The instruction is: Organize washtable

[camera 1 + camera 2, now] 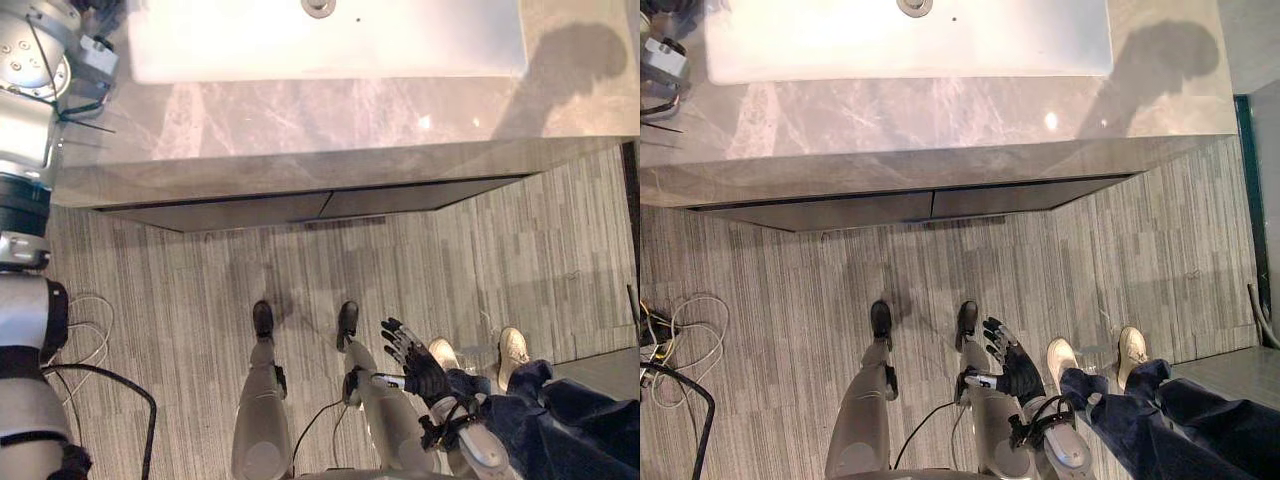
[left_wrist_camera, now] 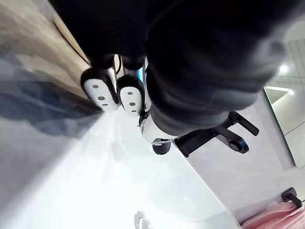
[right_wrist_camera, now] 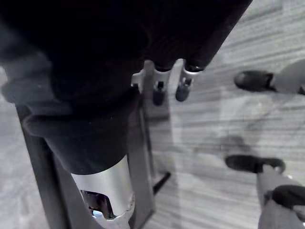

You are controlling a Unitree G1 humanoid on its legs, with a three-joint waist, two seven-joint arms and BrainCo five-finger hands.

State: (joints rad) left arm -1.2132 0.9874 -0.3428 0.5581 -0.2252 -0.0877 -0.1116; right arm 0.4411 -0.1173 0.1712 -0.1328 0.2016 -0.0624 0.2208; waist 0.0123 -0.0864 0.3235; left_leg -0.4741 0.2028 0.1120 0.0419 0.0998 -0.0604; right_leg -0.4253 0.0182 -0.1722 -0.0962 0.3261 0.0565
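Washtable of grey marble spans the top of the frame, with a white basin set into it. My right hand hangs at the lower right above the floor, fingers spread and empty, beside a person's pale shoes. My left hand is over the basin near a black tap; I cannot tell its grip.

The table top is grey veined stone, polished enough to carry a bright glint. The basin sunk in it is white, smooth and glossy, with a shiny metal drain. The floor is matt grey and finely streaked. A person's trousers are dark blue cloth. The tap is matt black.
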